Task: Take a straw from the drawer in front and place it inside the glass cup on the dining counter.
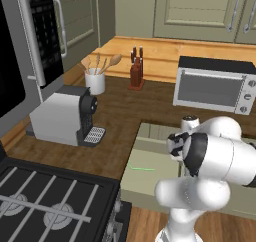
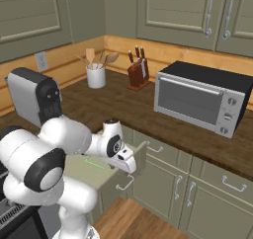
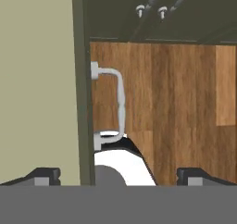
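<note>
Straw (image 1: 143, 168) lies flat inside the open drawer (image 1: 150, 178), a thin green line on its pale floor. Hand (image 2: 129, 163) hangs at the drawer's front edge, above the handle (image 3: 118, 105), released and grasping nothing. Drawer stands open, so I judge the next move is reaching in over the straw and closing on it.

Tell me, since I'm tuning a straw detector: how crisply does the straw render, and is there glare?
Left base view: the straw is a faint, thin green line in the open drawer, soft-edged. Right base view: the straw is clear of the arm. Hand view: flat lighting, no glare, the open gripper sharp.
</note>
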{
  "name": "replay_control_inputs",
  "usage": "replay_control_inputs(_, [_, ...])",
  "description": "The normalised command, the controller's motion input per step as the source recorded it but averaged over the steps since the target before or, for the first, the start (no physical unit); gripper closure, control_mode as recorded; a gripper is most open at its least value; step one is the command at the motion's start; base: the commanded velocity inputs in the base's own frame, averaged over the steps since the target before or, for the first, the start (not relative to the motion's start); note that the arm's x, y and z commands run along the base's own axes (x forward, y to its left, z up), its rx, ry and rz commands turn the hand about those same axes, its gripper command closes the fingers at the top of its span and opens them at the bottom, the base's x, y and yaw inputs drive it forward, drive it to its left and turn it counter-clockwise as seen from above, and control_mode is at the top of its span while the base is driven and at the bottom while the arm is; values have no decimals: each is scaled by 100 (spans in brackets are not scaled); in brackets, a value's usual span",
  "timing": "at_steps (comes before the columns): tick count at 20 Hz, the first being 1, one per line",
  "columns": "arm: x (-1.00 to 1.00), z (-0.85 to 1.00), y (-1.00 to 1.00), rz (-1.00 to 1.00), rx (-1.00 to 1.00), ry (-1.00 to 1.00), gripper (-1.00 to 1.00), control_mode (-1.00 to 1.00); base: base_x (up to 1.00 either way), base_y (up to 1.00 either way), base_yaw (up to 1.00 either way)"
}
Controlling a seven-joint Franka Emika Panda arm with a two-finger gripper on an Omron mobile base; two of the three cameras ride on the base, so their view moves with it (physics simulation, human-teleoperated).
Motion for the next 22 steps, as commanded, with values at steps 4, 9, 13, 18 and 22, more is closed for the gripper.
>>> replay_control_inputs(4, [0,-31,-76,-8,-1,1,-100,-100,0,0,0])
replay_control_inputs(9, [0,-29,-49,-6,-1,1,-100,-100,0,0,0])
replay_control_inputs(13, [0,-26,-82,-7,-1,0,-100,-100,0,0,0])
replay_control_inputs(18, [-27,48,-34,-2,2,-9,-100,-100,0,0,0])
replay_control_inputs(22, [-46,100,84,6,5,-17,-100,-100,0,0,0])
